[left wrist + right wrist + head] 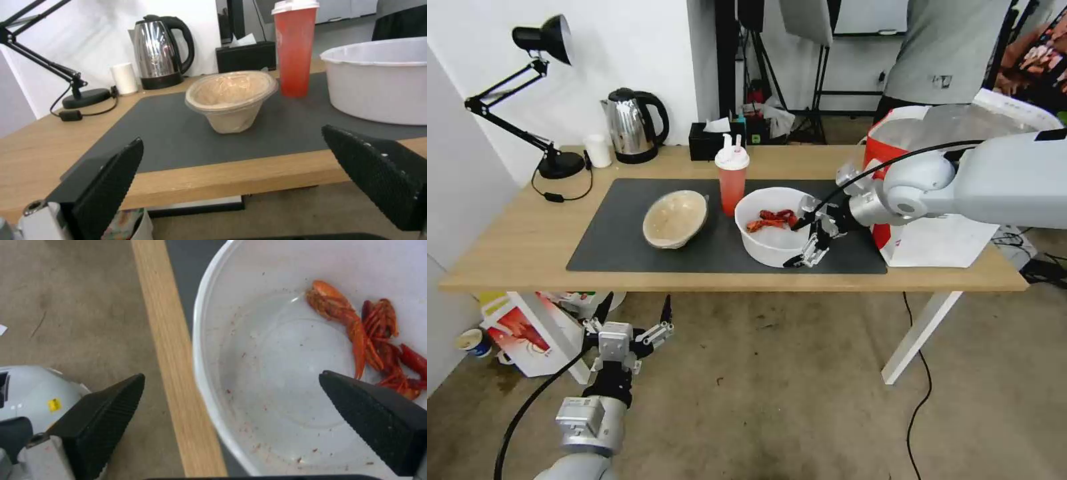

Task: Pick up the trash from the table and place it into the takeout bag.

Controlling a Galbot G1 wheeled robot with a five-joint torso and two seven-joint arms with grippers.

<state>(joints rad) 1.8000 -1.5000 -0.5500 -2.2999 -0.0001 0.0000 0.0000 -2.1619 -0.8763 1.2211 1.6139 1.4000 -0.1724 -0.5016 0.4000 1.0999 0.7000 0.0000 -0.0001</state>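
Right wrist view is showing the right claw (231, 403) gaping open astride the bowl (285, 380) rim, one finger inside, one outside, on the counter (527, 247)'s near edge; left claw (634, 313) is hanging open below.

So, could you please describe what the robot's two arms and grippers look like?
Both arms have pale grey-white shells with silver metal wrist joints and a black cable running alongside. The left gripper and right gripper have silver bodies and black, wedge-shaped fingers with finely ribbed pads.
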